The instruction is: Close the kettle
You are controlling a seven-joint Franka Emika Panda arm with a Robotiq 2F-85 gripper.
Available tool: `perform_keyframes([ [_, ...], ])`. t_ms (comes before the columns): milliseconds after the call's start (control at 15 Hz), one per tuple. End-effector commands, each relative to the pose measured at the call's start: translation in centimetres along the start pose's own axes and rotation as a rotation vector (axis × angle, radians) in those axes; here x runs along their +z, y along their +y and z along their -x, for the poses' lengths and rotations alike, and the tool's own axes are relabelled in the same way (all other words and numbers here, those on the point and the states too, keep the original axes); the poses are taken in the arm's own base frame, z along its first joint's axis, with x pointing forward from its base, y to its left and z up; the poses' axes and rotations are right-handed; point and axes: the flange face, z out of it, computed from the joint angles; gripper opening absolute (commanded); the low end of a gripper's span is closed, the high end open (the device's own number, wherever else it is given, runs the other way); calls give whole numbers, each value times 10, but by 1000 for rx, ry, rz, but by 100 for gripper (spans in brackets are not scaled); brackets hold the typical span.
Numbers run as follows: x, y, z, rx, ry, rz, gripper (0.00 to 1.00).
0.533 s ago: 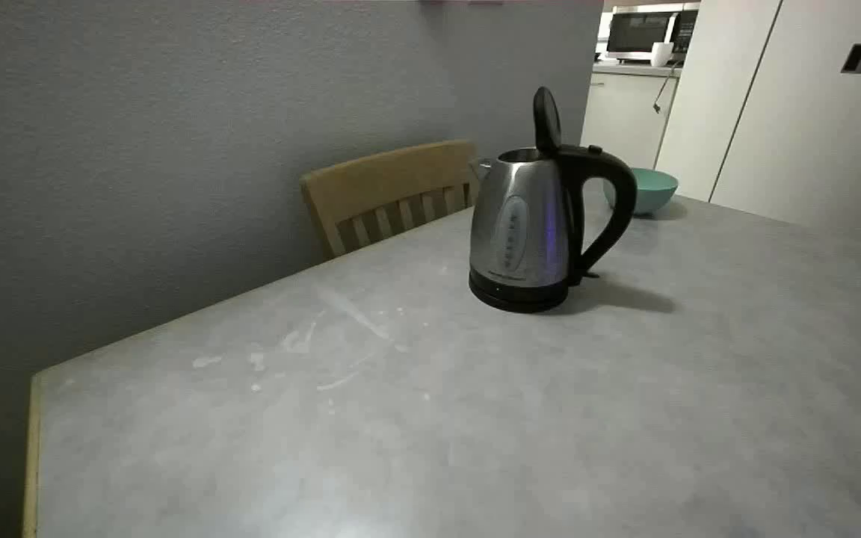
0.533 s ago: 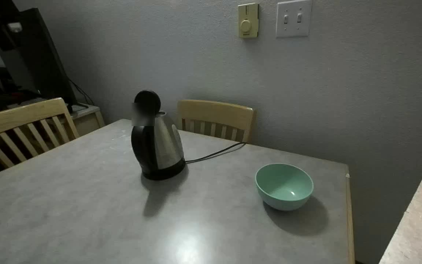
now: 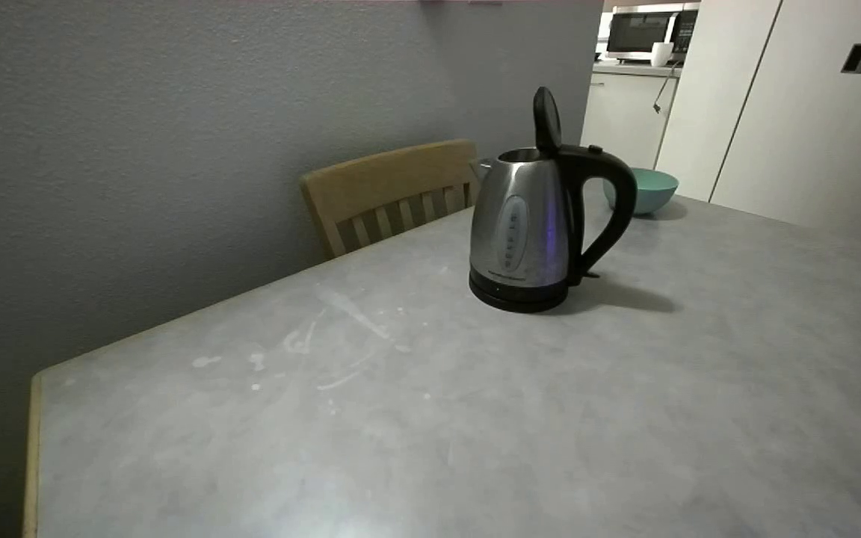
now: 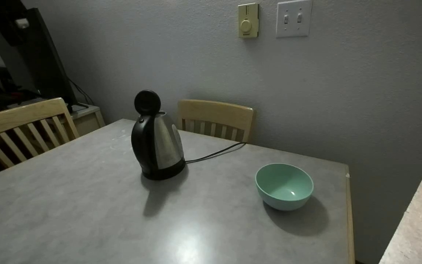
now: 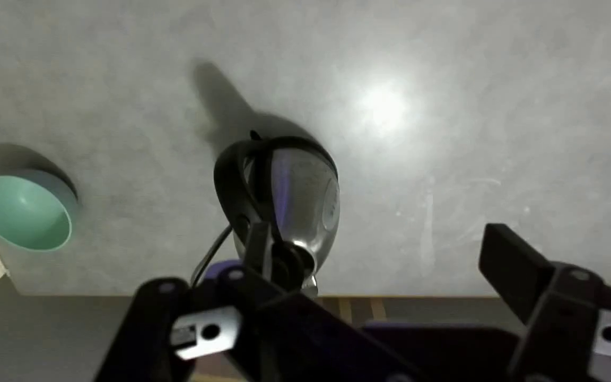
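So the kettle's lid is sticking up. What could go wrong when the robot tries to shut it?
The lid stands nearly upright on the kettle, so a push might slide or tip the kettle instead of folding the lid down.

In the wrist view, one side of the open gripper overlaps the kettle's top; it might bump the handle, though depth is hard to tell.

The cord reaches the table's edge, so snagging it might tug the kettle.

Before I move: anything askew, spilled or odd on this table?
Yes: pale smears on the tabletop, left of the kettle in an exterior view; residue or wear, can't tell which. The kettle's lid stands open, mouth uncovered.
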Motion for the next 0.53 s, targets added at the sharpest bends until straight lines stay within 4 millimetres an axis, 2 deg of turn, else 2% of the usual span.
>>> perform_keyframes([
  [0, -4, 15, -25, 53, 201, -12, 100],
  [200, -6, 40, -51, 150, 376, -55, 100],
  [467, 11, 90, -78, 386, 454, -40, 100],
])
